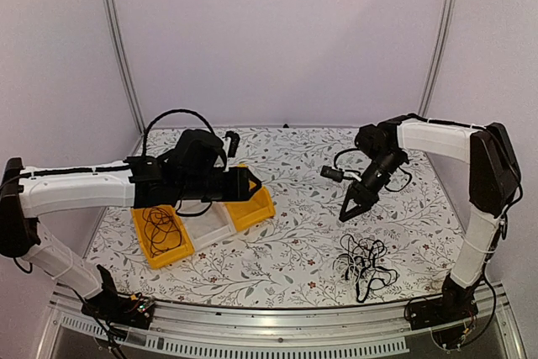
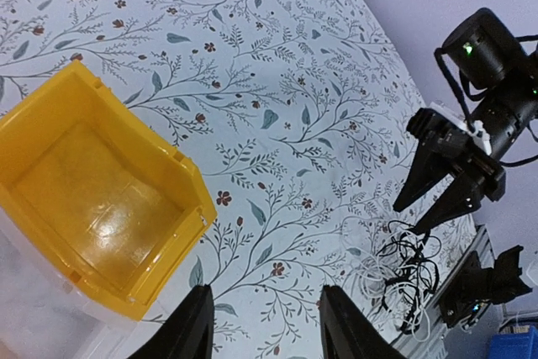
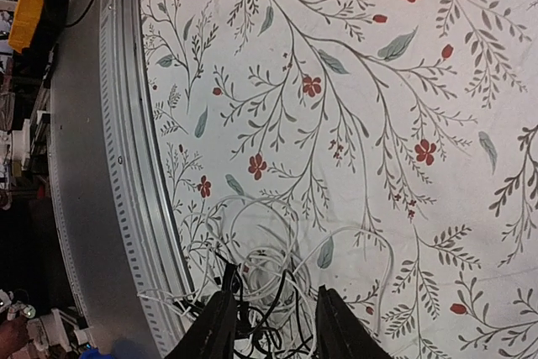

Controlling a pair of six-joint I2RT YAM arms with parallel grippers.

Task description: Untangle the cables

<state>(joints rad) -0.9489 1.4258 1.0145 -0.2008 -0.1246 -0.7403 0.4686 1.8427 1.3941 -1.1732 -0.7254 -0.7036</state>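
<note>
A tangle of black and pale cream cables [image 1: 363, 260] lies on the floral table near the front right. It also shows in the left wrist view [image 2: 405, 268] and in the right wrist view [image 3: 271, 279]. My right gripper [image 1: 351, 209] is open and empty, and hangs above the tangle without touching it; in its own view [image 3: 273, 334] the tangle lies between and beyond its fingertips. One black cable [image 1: 160, 228] lies coiled in the left yellow bin [image 1: 145, 245]. My left gripper [image 1: 250, 184] is open and empty above the bins, far from the tangle; it also shows in the left wrist view [image 2: 267, 329].
A clear bin [image 1: 212, 226] stands between the left yellow bin and a second, empty yellow bin [image 1: 257, 208], which also shows in the left wrist view [image 2: 160, 241]. The table's metal front rail [image 3: 126, 166] runs right beside the tangle. My right gripper shows in the left wrist view [image 2: 430, 208].
</note>
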